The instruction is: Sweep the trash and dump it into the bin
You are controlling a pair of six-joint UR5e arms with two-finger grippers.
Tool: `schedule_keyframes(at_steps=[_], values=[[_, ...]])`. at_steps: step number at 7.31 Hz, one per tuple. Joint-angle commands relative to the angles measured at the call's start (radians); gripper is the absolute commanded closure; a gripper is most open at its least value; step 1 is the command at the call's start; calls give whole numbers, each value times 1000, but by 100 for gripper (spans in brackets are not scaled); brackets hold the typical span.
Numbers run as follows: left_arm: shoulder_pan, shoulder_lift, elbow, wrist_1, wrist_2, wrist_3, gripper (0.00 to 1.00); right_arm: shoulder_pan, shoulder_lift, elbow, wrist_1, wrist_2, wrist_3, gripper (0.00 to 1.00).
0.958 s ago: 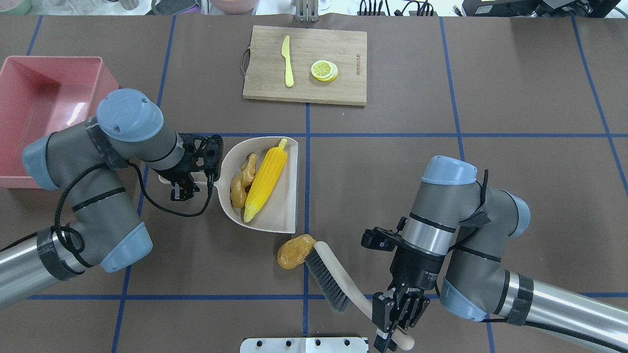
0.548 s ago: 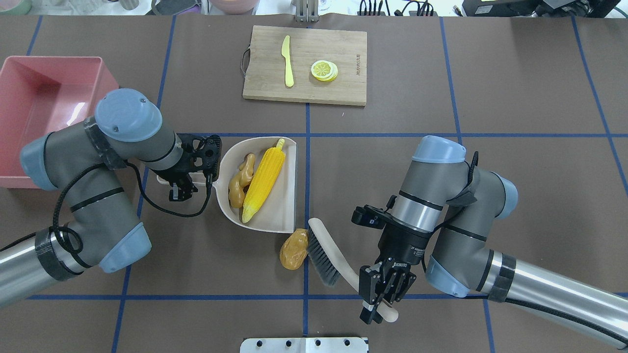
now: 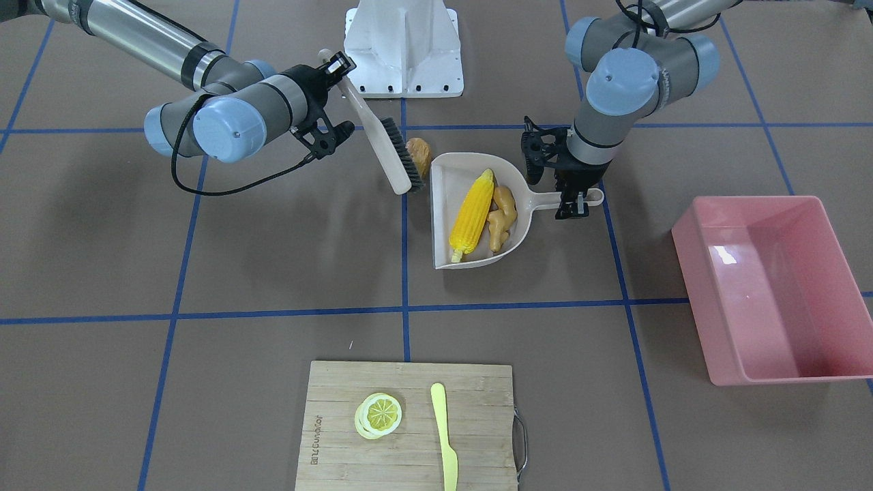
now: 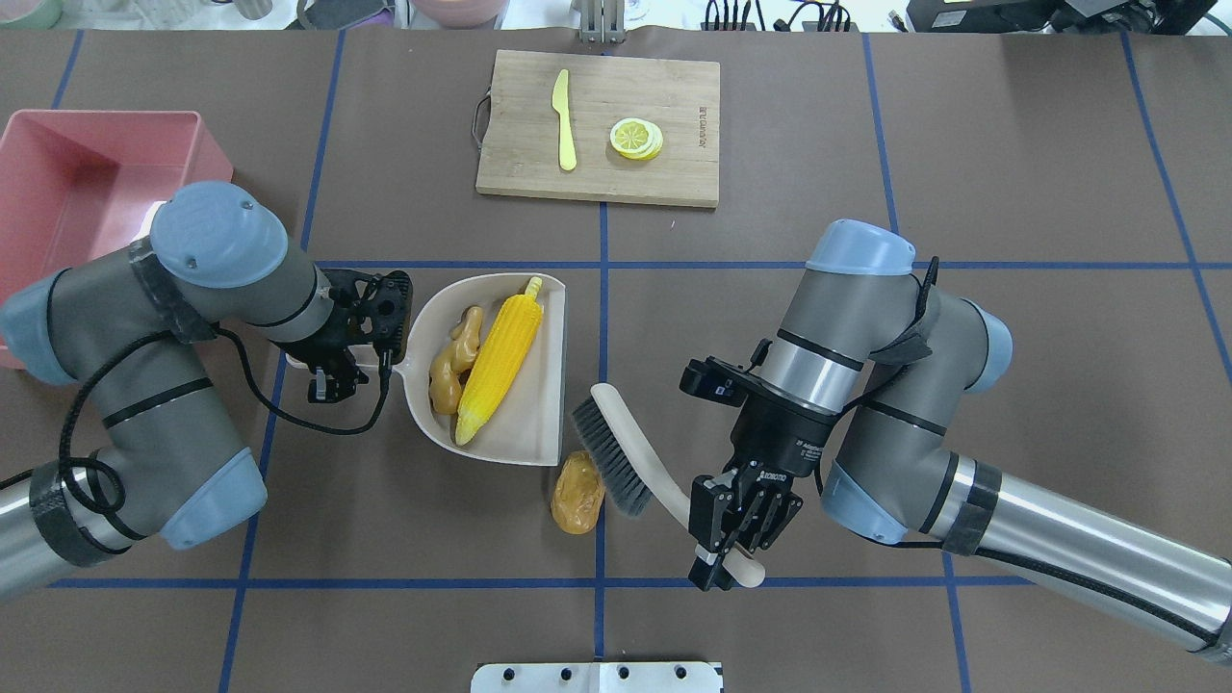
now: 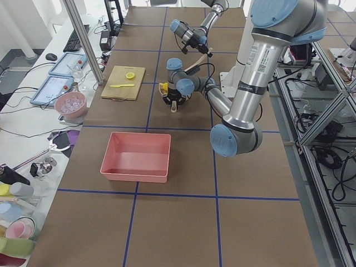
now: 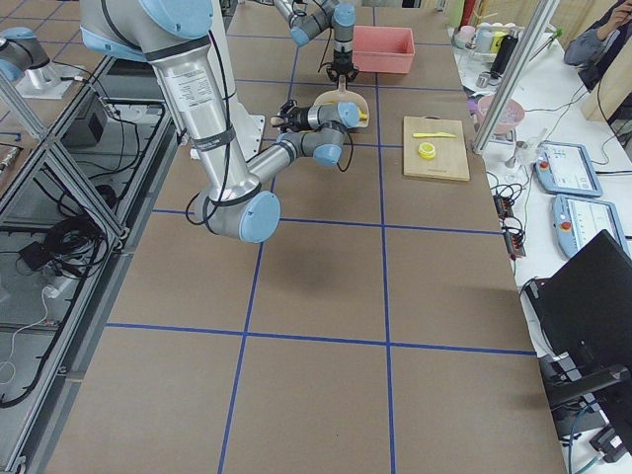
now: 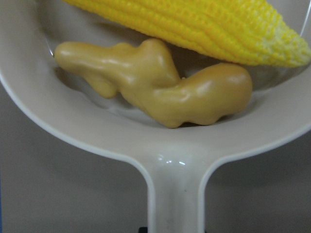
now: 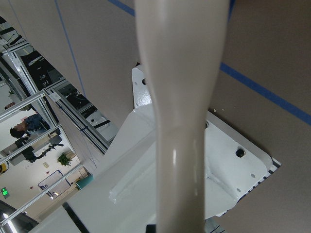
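Right gripper (image 4: 724,568) is clamped on the tail of the brush (image 4: 626,452) handle, not far in from the robot-side edge of the table. Left gripper (image 4: 332,380) is closed on the dustpan (image 4: 537,416) handle. So both tools are in hand.

2 of the 3 pieces are in the pan: the corn cob (image 4: 499,356) lies lengthwise in the scoop, and the ginger root (image 4: 452,358) is tucked beside it on the handle side.

The potato (image 4: 577,493) is the 1 left out. It sits on the table just beside the pan's mouth corner, the one nearer the robot-side edge, and not in front of the mouth itself.

Here's what the next stroke turns on. The pan's straight mouth faces the table's right edge. The brush runs diagonally from the gripper up toward the far edge. Its bristles face the left edge, right against the potato or just beside it; I can't tell which.

The potato lies toward the left edge from the bristles, so the right arm is clearly the nearer one. A straight push left looks likely to slide it past the pan's corner. It probably needs nudging toward the far edge first, or the pan brought to meet it.

The bin (image 4: 106,115) waits near the far-left corner, well apart from the pan, with nothing showing inside.
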Motion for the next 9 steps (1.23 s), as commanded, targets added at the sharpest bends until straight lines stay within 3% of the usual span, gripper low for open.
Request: schedule_keyframes(at_steps=[1, 5, 8, 9], values=[[-3, 27, -18, 2, 1, 0, 100, 40, 13, 6, -3, 14, 17, 100], [5, 35, -1, 8, 3, -1, 100, 43, -15, 107, -11, -16, 288, 100], [4, 21, -1, 81, 4, 5, 100, -50, -177, 337, 25, -119, 400, 100], [5, 12, -6, 116, 4, 7, 100, -65, -249, 351, 144, -147, 442, 100]])
